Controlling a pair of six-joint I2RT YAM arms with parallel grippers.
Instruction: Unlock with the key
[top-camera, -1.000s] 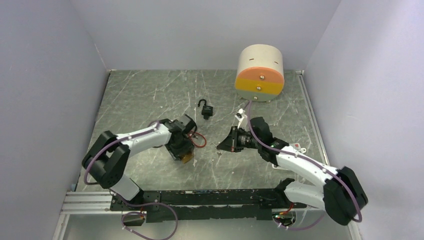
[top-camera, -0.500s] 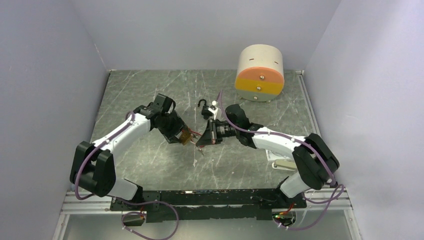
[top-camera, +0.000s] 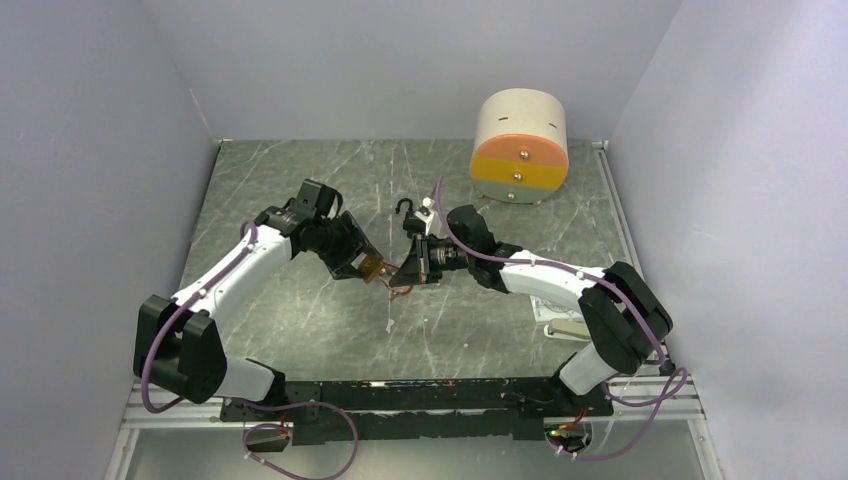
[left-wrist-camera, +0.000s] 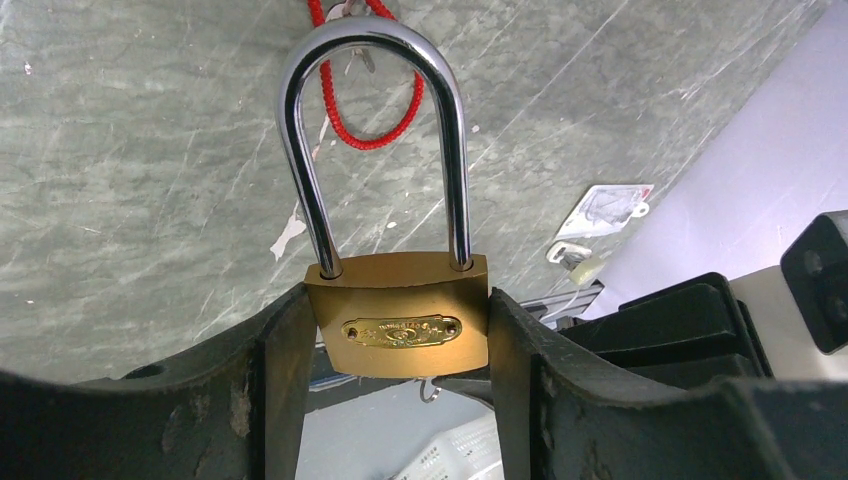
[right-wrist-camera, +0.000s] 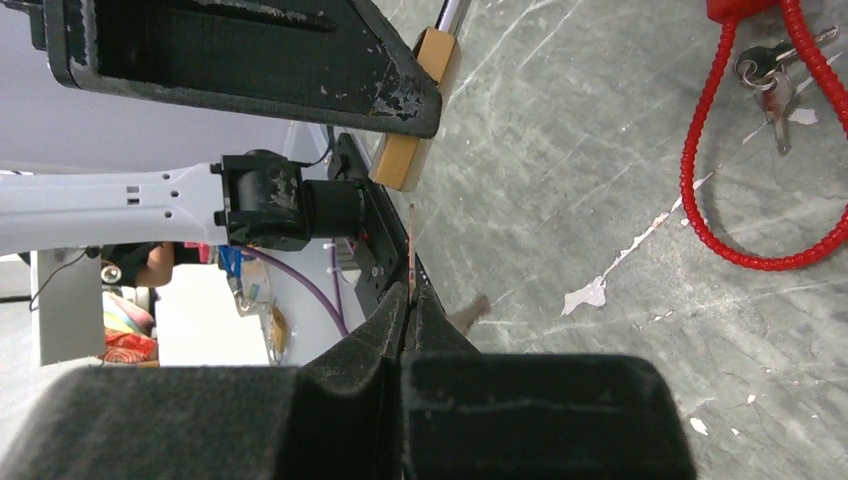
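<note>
Left arm reaches in over the grey marbled table (top-camera: 300, 190). Left gripper (left-wrist-camera: 398, 335) is clamped on the brass padlock (left-wrist-camera: 400, 325), black fingers (left-wrist-camera: 285, 370) pressing each side of the body. The padlock is held off the table with its tall chrome shackle (left-wrist-camera: 375, 120) pointing away from the wrist, both legs seated in the body.

Just right of it, in the top view, the right gripper (top-camera: 403, 275) faces the left gripper (top-camera: 365, 264), close to it. In the right wrist view the right gripper (right-wrist-camera: 410, 300) is pinched together on a thin flat metal key (right-wrist-camera: 411, 250), seen edge-on. Its tip points toward the padlock's lower end (right-wrist-camera: 412, 110), near it; I cannot tell whether they touch.

A red cord loop (right-wrist-camera: 690, 170) with spare small keys (right-wrist-camera: 770, 75) lies on the table below the two grippers. A small black padlock (top-camera: 403, 206) sits behind the right wrist, partly hidden. A beige cylinder with an orange-and-yellow front (top-camera: 519, 140) stands at the far right, well apart.
</note>
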